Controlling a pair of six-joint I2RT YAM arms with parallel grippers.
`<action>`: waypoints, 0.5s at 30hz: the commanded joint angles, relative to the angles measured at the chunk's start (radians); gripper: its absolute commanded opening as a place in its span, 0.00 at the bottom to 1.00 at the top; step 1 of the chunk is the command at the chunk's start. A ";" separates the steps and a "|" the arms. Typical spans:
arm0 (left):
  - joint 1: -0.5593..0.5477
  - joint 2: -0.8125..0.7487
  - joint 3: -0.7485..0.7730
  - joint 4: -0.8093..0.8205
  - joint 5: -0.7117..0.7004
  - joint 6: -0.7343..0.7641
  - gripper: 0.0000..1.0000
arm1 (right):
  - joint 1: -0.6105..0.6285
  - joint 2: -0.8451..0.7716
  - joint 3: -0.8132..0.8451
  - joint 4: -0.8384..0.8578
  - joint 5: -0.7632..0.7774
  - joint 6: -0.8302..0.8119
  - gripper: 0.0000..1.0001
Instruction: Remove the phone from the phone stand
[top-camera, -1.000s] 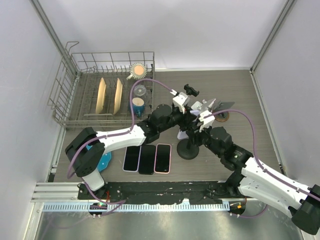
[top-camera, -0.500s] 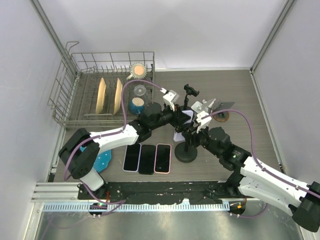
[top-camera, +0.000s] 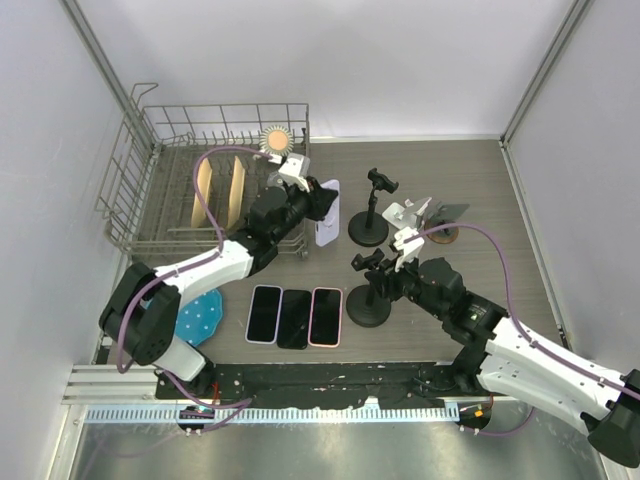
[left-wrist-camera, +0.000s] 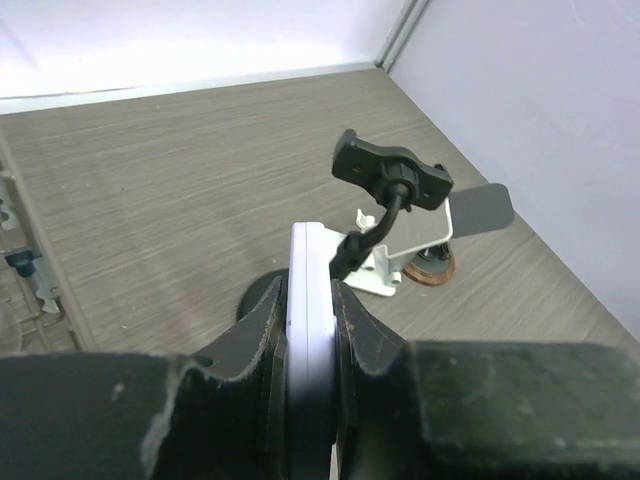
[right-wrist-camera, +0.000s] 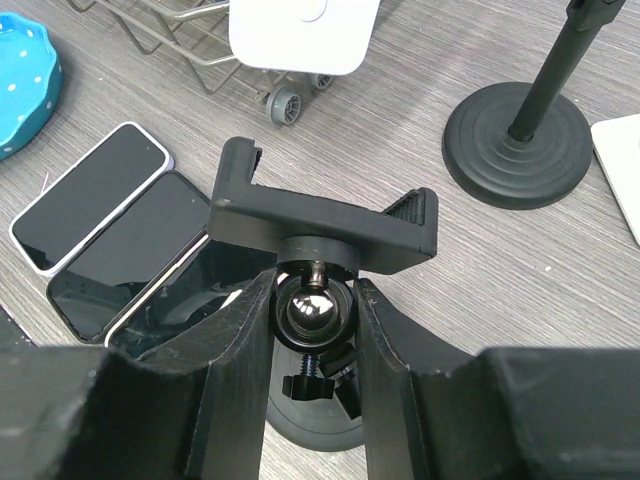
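Left gripper (left-wrist-camera: 309, 325) clenched the phone (left-wrist-camera: 312, 262) edge-on in its jaws. Phone had come off the phone stand (right-wrist-camera: 325, 225) since earlier. Right gripper (right-wrist-camera: 313, 305) clamped on that stand.

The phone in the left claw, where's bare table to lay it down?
The table is bare along its far edge behind the rear stand, and on the right past the white clip. Crowded: the near middle, with three phones, the blue dish and the near stand in the right claw.
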 joint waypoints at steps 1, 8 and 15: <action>-0.022 -0.083 -0.004 0.111 0.015 0.016 0.00 | 0.005 -0.004 -0.001 -0.109 -0.009 0.051 0.01; -0.042 -0.178 -0.004 0.062 0.035 0.029 0.00 | 0.005 -0.028 0.010 -0.124 0.102 0.077 0.01; -0.088 -0.309 0.025 -0.106 -0.011 0.004 0.00 | 0.005 -0.061 0.013 -0.095 0.243 0.090 0.01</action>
